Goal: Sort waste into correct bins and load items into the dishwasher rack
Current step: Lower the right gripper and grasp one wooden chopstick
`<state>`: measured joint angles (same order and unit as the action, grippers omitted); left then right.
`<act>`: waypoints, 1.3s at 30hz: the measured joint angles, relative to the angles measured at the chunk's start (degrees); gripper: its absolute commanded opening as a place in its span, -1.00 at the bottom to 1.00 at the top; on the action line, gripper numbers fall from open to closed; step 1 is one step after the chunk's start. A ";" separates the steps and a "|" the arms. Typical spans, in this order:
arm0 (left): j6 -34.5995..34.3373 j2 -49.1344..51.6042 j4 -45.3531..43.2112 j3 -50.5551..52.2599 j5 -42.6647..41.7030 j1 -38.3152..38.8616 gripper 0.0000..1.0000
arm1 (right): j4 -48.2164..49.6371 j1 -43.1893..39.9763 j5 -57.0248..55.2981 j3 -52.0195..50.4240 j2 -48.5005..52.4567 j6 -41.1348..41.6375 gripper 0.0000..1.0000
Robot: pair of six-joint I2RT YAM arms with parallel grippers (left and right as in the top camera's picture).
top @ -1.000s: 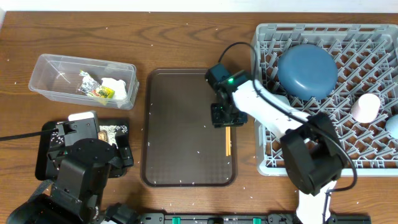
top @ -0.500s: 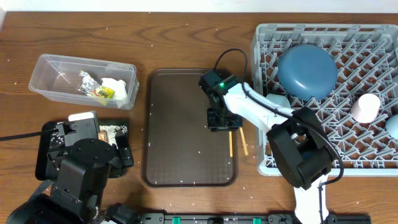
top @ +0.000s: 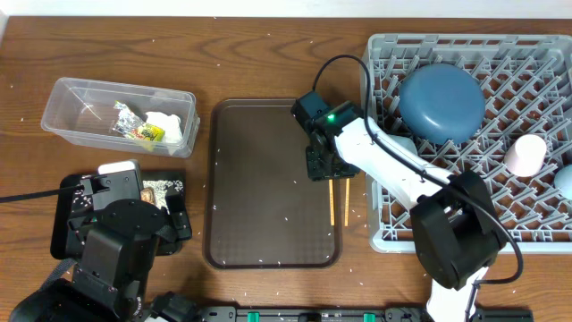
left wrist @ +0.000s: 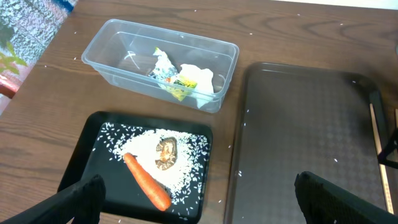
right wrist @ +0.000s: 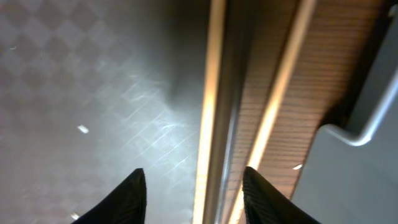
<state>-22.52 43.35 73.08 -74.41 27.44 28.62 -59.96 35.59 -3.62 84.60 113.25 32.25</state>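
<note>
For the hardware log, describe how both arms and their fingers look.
The right arm has white links, black joints, a lit green light and a looping black cable. The left arm is bulky and black. Both pairs of fingers are black and tapered.

A brown wooden bench [top: 268,63] fills the overhead view, its dark, wavy grain running from side to side. A pale strip [top: 223,7] lies along its far edge. In the left wrist view, speckled grey-pink flooring [left wrist: 31,34] shows beyond the bench's corner. The light is even and the shadows are soft.
</note>
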 measured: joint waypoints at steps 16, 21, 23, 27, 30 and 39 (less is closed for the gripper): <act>-0.02 0.00 0.00 0.00 0.00 0.00 0.96 | 1.73 0.07 -0.90 0.00 3.54 3.19 -0.43; -0.02 0.00 -0.02 0.00 0.00 0.00 0.96 | 2.16 0.07 -0.92 0.02 5.27 3.50 -0.36; -0.02 0.00 0.00 0.00 0.00 0.00 0.96 | 2.58 0.07 -0.81 0.02 5.38 3.48 -0.38; -0.02 0.00 -0.02 0.00 0.00 0.00 0.95 | 5.95 0.07 3.13 0.07 6.60 0.74 -0.39; -0.02 0.00 -0.02 0.00 0.00 0.00 0.96 | 6.05 0.11 4.76 0.11 7.34 -0.39 -0.45; 0.00 0.00 0.00 0.00 0.00 0.00 0.96 | 5.81 0.07 5.16 0.22 7.34 -2.34 -0.34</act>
<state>-22.52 43.35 73.08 -74.41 27.44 28.62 -54.15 35.66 1.54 84.82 120.60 29.91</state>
